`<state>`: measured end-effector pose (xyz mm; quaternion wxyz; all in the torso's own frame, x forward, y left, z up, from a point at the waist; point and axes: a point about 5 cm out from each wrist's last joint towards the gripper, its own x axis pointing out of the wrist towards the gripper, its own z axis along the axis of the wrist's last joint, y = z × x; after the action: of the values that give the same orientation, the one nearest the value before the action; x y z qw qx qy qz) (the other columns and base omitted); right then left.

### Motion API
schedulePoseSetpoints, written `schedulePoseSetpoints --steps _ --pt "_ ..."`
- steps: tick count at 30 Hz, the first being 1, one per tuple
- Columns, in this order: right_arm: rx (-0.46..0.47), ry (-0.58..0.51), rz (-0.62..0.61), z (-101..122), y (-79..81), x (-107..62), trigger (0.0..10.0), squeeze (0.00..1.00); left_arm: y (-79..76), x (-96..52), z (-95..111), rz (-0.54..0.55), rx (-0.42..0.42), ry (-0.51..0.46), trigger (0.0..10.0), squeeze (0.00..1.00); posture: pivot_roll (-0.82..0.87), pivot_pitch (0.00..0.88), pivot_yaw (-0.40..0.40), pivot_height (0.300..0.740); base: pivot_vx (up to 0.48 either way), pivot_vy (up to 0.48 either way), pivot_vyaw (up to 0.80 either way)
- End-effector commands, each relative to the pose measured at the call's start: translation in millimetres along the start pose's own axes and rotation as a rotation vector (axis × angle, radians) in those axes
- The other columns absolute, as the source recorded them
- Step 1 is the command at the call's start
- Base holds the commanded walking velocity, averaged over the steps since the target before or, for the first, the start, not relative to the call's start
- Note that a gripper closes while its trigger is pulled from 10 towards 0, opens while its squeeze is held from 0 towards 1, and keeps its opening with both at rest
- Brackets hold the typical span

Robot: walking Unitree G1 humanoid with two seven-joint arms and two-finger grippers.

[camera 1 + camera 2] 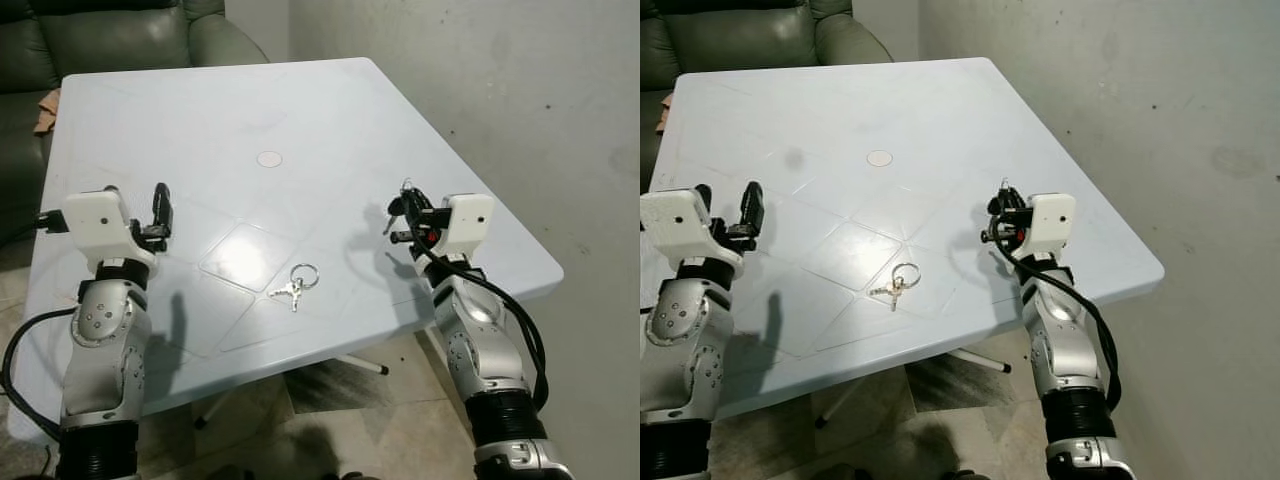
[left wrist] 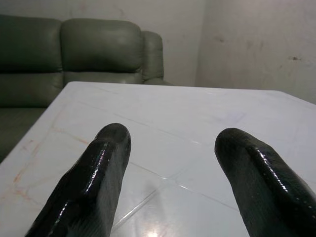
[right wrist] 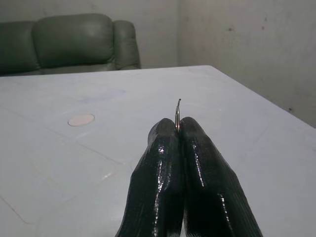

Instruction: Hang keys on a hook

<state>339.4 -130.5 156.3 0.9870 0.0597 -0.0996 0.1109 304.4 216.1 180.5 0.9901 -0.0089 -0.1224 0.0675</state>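
Observation:
A small bunch of keys [image 1: 295,285] on a metal ring lies flat on the white table [image 1: 330,110], near its front edge and between my two arms. My right gripper [image 3: 177,126] hovers over the table's right side, shut on a thin metal key ring whose curved edge sticks up from between the fingertips. The keys lie to its left, lower down and apart from it. Over the table's left side my left gripper [image 2: 170,148] is held up and open, with nothing between its fingers [image 2: 106,148].
A round cap [image 1: 269,158] marks the table's middle. A dark green sofa [image 1: 100,40] stands behind the table at the far left. A bare grey wall [image 1: 520,100] runs along the right. Table legs [image 1: 360,362] and tiled floor show below the front edge.

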Motion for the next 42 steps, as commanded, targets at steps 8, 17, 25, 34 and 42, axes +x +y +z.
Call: schedulePoseSetpoints --steps 8,17,25,34,42 --pt "-0.003 0.011 -0.016 -5 2.0 -1.8 10.0 0.00 -11.0 -1.2 -8 -0.025 -0.020 0.045 10.0 0.00 -0.09 0.060 -0.016 0.740 0.000 0.000 -0.73" --pt "-0.004 0.016 -0.027 -8 2.2 -5.4 10.0 0.00 -17.2 3.4 -7 -0.050 -0.021 0.048 10.0 0.00 -0.10 0.049 0.000 0.740 0.000 0.000 -0.73" --pt "-0.007 0.008 -0.014 -9 2.3 -6.9 10.0 0.00 -24.8 4.7 -8 -0.065 -0.034 0.055 10.0 0.00 -0.09 0.039 -0.002 0.740 0.000 0.000 -0.42" --pt "0.002 0.012 0.017 -11 8.8 -3.4 10.0 0.00 -27.5 5.5 -9 -0.049 -0.037 0.052 10.0 0.00 -0.07 0.015 -0.019 0.740 0.000 0.000 0.00" --pt "-0.003 0.007 0.036 -8 10.8 3.9 10.0 0.00 -22.9 6.7 -8 -0.036 -0.033 0.043 10.0 0.00 -0.06 0.002 -0.036 0.740 0.000 0.000 0.00"
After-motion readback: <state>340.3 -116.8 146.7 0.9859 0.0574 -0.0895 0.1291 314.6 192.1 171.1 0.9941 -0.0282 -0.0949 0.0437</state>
